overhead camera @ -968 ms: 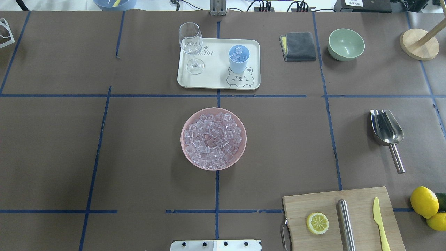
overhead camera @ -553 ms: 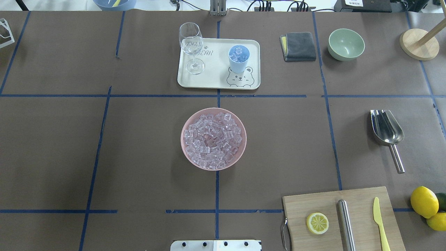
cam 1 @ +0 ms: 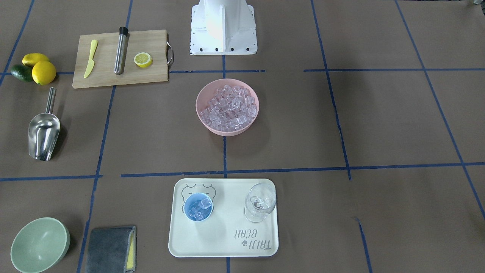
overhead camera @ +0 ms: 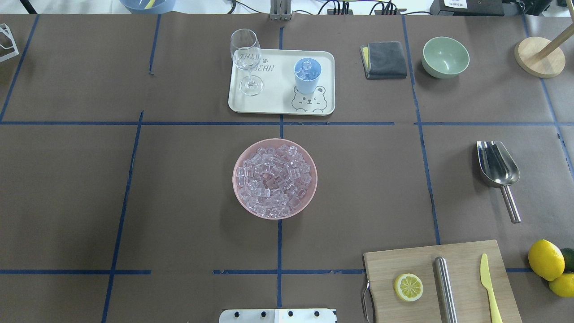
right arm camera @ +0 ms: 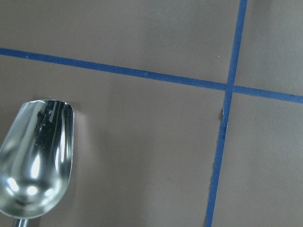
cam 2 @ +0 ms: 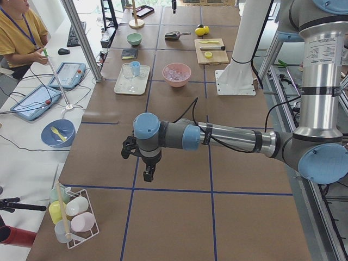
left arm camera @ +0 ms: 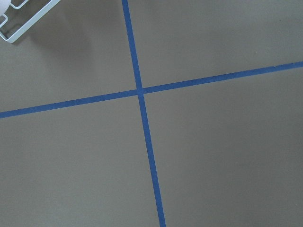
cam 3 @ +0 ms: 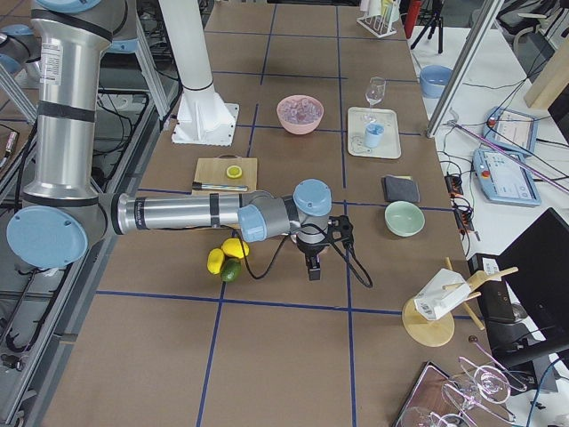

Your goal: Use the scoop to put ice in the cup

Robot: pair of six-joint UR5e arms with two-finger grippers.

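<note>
The steel scoop (overhead camera: 497, 166) lies empty on the table at the right, handle toward the robot; it also shows in the front view (cam 1: 43, 134) and at the lower left of the right wrist view (right arm camera: 35, 161). The ice (overhead camera: 274, 177) fills a pink bowl (overhead camera: 235, 179) at the table's middle. The light-blue cup (overhead camera: 307, 74) stands on a tray and holds a few cubes. My right gripper (cam 3: 313, 269) hangs near the scoop and my left gripper (cam 2: 148, 175) hangs over bare table far left. Both show only in side views, so I cannot tell whether they are open or shut.
A cream tray (overhead camera: 278, 101) also carries a stemmed glass (overhead camera: 245, 58). A grey cloth (overhead camera: 384, 59), green bowl (overhead camera: 445, 57) and wooden stand (overhead camera: 539, 56) sit at the back right. A cutting board (overhead camera: 462, 269) with lemon half, steel cylinder and knife is at the front right, lemons (overhead camera: 545, 259) beside it.
</note>
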